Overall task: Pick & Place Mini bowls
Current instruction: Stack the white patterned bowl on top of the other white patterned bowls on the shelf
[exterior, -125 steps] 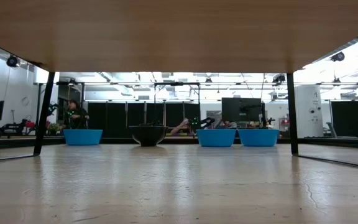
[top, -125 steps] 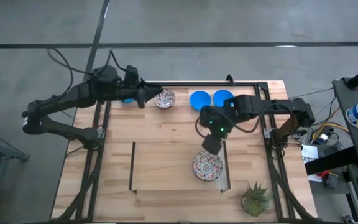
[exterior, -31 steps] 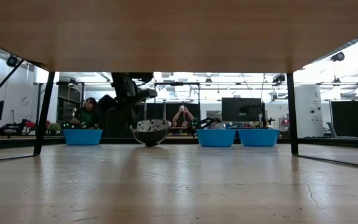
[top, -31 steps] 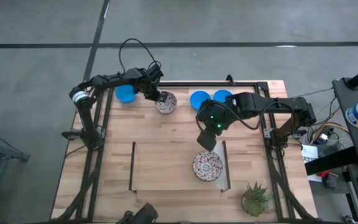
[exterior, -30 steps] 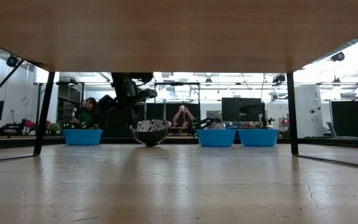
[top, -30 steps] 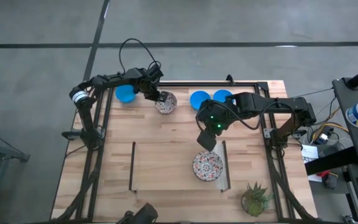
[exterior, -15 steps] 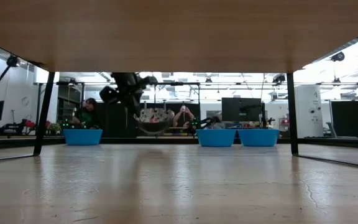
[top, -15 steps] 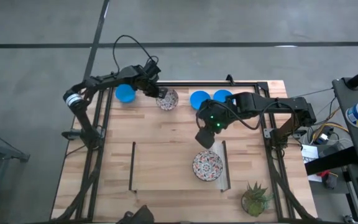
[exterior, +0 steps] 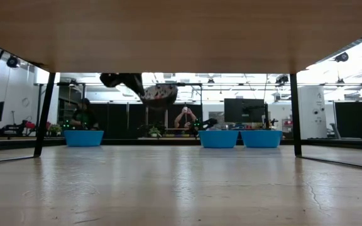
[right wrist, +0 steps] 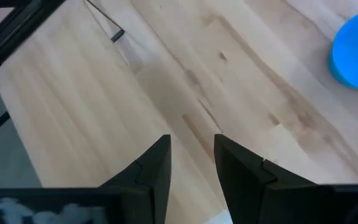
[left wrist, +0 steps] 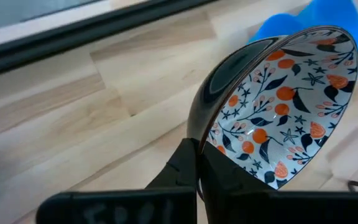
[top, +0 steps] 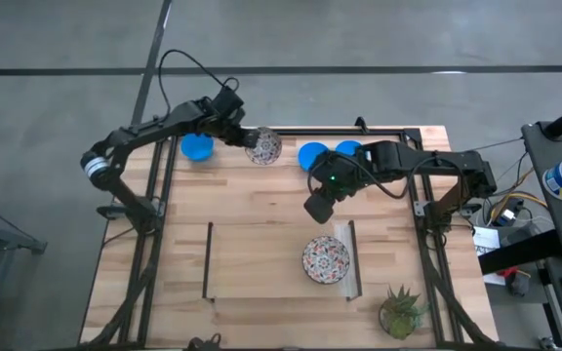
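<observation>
Left gripper [top: 245, 139] is up off the table at the far edge, pinched tight on the rim of a floral mini bowl [top: 263, 146], and the bowl hangs tilted, almost on edge, in the left wrist view [left wrist: 278, 112]. From table height it rides clear of the wood [exterior: 158, 95]. That is a thin edge grip, with 1 finger inside and 1 outside, so the risk is plain: any quick swing or jolt could let the glazed rim pivot or slide out, and the bowl would drop onto the wooden table [top: 252, 224].

Right gripper [top: 317, 207] hovers mid-table with its fingers [right wrist: 151, 168] partly apart and nothing between them, only bare boards below. It sits between the far bowls and the second floral bowl [top: 326, 259], which rests near the front by a low metal rail [top: 352, 255]. If the left arm carries toward that spot, the 2 arms could crowd each other.

3 blue mini bowls remain along the far edge: 1 behind the left arm [top: 197, 147], 2 side by side [top: 312, 155] [top: 349, 151], close enough to be clipped by the right arm's links.
</observation>
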`<action>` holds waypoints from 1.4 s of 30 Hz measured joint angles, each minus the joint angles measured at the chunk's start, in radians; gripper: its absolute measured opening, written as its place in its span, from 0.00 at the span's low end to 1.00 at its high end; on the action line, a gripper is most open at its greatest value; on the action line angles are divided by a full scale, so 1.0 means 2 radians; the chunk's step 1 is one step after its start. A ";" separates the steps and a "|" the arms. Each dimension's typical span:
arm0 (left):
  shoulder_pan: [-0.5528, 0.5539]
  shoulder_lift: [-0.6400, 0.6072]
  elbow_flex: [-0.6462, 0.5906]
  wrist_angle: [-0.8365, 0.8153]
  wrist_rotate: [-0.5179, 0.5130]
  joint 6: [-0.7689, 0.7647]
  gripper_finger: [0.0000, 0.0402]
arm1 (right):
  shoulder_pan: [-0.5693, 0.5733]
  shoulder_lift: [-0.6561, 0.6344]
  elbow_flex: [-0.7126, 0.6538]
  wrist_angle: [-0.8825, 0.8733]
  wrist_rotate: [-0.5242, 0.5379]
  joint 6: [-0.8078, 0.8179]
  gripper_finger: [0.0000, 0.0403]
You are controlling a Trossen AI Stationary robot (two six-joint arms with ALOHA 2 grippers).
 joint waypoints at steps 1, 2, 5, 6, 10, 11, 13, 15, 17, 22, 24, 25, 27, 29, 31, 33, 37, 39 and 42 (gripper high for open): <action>-0.003 -0.007 0.000 0.001 -0.002 -0.001 0.00 | -0.001 0.001 0.000 0.000 0.002 -0.005 0.29; -0.006 -0.013 0.000 0.003 -0.004 -0.001 0.00 | -0.001 0.002 0.000 0.000 0.005 -0.007 0.29; -0.016 -0.036 0.000 0.003 -0.021 -0.002 0.00 | -0.003 0.003 0.000 0.001 0.010 -0.010 0.29; -0.021 -0.044 0.000 0.003 -0.031 -0.003 0.00 | -0.004 0.005 0.000 0.004 0.012 -0.010 0.29; -0.040 -0.072 0.000 0.003 -0.065 -0.003 0.00 | -0.007 0.006 -0.001 0.020 0.042 -0.011 0.29; -0.045 -0.079 0.000 0.003 -0.073 -0.003 0.00 | -0.007 0.006 -0.001 0.026 0.057 -0.010 0.29; -0.057 -0.092 0.000 0.003 -0.092 -0.004 0.00 | -0.007 0.006 -0.001 0.042 0.084 -0.020 0.31; -0.068 -0.104 0.000 0.003 -0.110 -0.005 0.00 | -0.007 0.006 -0.001 0.061 0.108 -0.024 0.33; -0.080 -0.116 0.000 0.004 -0.129 -0.009 0.00 | -0.009 0.006 -0.001 0.084 0.119 -0.036 0.36; -0.106 -0.138 0.000 0.006 -0.181 -0.014 0.00 | -0.010 0.006 -0.001 0.130 0.146 -0.065 0.49; -0.115 -0.145 0.000 0.006 -0.196 -0.015 0.00 | -0.011 0.006 -0.001 0.137 0.167 -0.075 0.55; -0.119 -0.148 0.000 0.006 -0.204 -0.016 0.00 | -0.012 0.006 -0.001 0.141 0.184 -0.077 0.57; -0.129 -0.155 0.000 0.007 -0.225 -0.019 0.00 | -0.012 0.006 -0.001 0.147 0.227 -0.089 0.61; -0.138 -0.160 0.000 0.015 -0.237 -0.023 0.00 | -0.013 0.006 -0.001 0.161 0.266 -0.106 0.63; -0.147 -0.164 0.000 0.026 -0.243 -0.024 0.00 | -0.013 0.006 -0.001 0.183 0.290 -0.123 0.64; -0.158 -0.168 0.000 0.043 -0.255 -0.024 0.00 | -0.014 0.006 -0.001 0.210 0.298 -0.144 0.64; -0.180 -0.172 0.000 0.078 -0.277 -0.008 0.00 | -0.017 0.006 -0.001 0.252 0.300 -0.175 0.61; -0.192 -0.172 0.000 0.091 -0.293 0.002 0.00 | -0.017 0.006 -0.001 0.265 0.318 -0.187 0.60; -0.209 -0.173 0.000 0.107 -0.324 0.021 0.00 | -0.018 0.006 -0.002 0.279 0.346 -0.204 0.59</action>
